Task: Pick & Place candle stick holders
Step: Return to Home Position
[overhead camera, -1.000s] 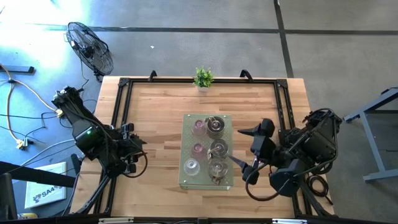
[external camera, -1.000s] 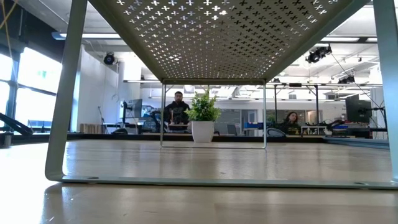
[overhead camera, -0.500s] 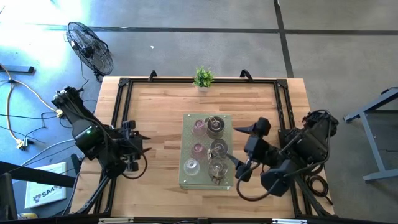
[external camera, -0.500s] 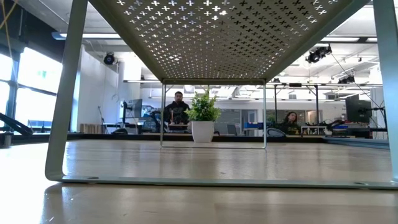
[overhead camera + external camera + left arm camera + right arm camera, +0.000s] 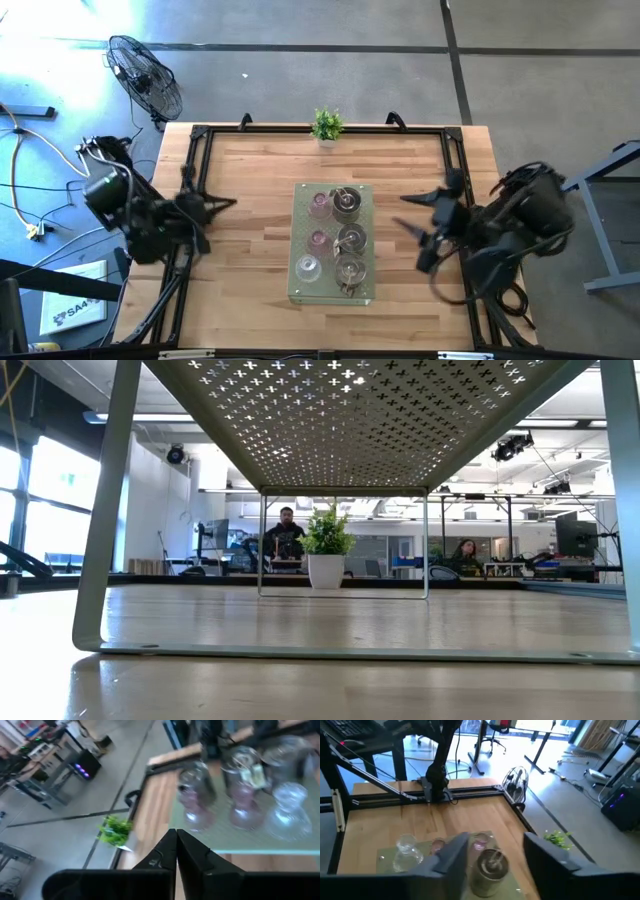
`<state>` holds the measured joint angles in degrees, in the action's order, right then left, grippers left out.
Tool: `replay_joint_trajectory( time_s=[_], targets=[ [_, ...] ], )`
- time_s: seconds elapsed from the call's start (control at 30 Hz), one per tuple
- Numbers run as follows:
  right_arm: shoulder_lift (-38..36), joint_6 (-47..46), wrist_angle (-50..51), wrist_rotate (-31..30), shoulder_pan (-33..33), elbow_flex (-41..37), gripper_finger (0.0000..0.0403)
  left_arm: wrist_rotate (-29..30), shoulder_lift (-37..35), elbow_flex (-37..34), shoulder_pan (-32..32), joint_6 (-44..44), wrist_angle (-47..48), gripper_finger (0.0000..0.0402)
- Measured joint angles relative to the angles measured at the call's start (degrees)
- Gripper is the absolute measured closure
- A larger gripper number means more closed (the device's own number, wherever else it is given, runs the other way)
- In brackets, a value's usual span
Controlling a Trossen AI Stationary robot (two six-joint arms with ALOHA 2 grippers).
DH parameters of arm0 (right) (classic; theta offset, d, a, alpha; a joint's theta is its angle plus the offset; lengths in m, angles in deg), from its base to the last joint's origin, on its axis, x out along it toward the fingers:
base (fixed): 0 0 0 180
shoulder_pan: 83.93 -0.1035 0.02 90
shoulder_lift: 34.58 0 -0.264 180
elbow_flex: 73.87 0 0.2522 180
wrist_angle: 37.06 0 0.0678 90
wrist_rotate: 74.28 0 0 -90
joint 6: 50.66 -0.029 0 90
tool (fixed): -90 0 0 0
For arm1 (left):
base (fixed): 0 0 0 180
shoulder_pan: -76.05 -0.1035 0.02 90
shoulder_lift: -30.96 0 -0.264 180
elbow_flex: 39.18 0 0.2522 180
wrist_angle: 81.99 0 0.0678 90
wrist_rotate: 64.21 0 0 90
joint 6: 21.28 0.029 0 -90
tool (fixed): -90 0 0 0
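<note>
Glass and metal holders [image 5: 335, 240] all stand on the shelf [image 5: 298, 293], frame centre; nothing seems left to place; left gripper [image 5: 224, 205] clenched empty at left; right gripper [image 5: 408, 212] released at right.

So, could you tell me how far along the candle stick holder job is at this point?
Placing looks done: six candle stick holders stand on the shelf in two rows. Nothing is in hand: the left gripper is shut and empty near the left edge of the table, the right gripper open and empty right of the shelf. Probably only parking them at home is left.
</note>
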<state>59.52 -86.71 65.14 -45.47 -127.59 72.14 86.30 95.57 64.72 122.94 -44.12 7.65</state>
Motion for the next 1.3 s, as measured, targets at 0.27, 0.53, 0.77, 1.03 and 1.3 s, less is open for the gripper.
replay_joint_trajectory(
  time_s=[0.27,0.53,0.77,1.03,1.3],
  targets=[
    [-6.80,7.06,1.56,-2.62,-6.48,0.02,0.0390,4.52,-10.59,-0.05,0.00,-3.95,3.21,0.0400],
    [-13.80,12.61,1.56,-2.68,-12.38,0.02,0.0399,5.32,-24.41,-10.04,0.01,-9.22,3.10,0.0401],
    [-26.43,8.73,1.57,-7.20,-15.37,-13.64,0.0401,6.06,-35.92,-26.43,0.01,-10.38,-2.18,0.0401],
    [-48.31,-6.48,-0.94,-12.38,-17.95,-43.85,0.0400,2.73,-48.29,-41.24,0.01,-10.10,-11.70,0.0401],
    [-66.91,-1.40,-15.91,-12.37,-21.35,-68.96,0.0401,-3.58,-53.36,-47.34,0.01,0.90,-23.57,0.0401]
  ],
)
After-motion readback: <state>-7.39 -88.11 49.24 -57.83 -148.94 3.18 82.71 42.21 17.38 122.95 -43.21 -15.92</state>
